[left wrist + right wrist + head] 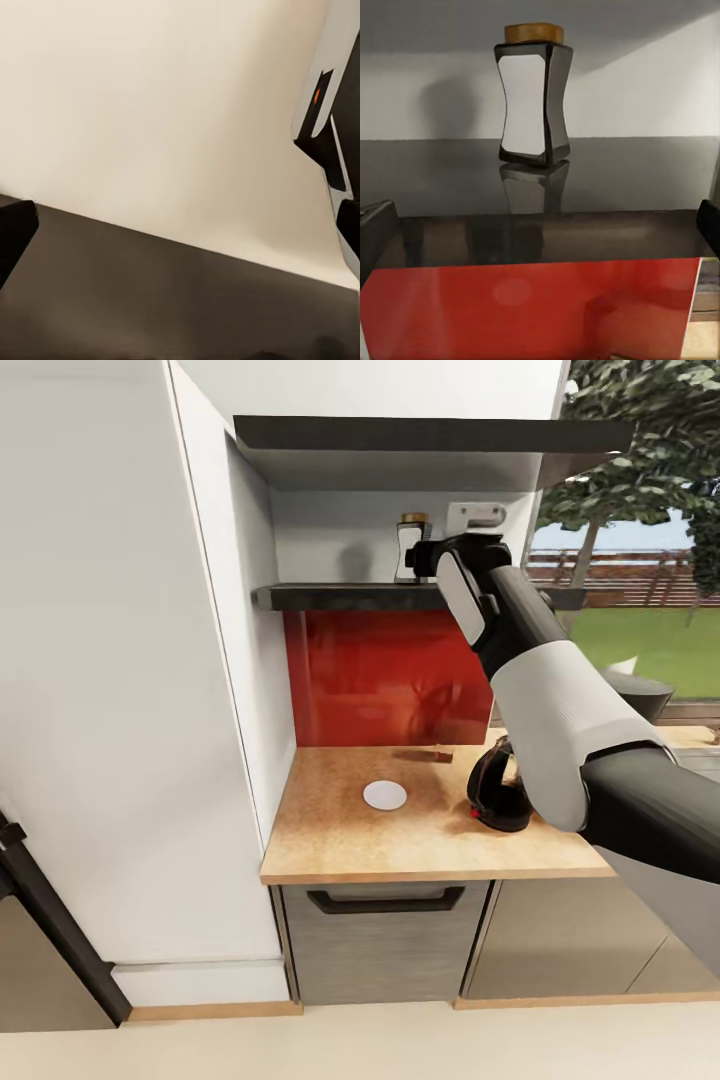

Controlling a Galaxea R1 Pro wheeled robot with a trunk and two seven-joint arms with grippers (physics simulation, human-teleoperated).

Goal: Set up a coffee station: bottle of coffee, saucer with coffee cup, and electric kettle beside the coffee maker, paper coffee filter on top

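Right gripper (425, 557), fingers spread and empty, is raised level with the bottle of coffee (533, 94) standing upright on the kitchen shelf (450, 176); the rigid, probably slippery bottle is best gripped at its narrowed waist

White cabinets (110, 660) flank a red backsplash (385, 675), wooden countertop (340, 840) and garden window (640, 590).

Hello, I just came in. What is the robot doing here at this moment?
The robot is reaching its right gripper up toward the coffee bottle, which stands upright on the dark shelf. The gripper is open and not touching the bottle. Below, on the wooden counter, lie a white round saucer and a black electric kettle.
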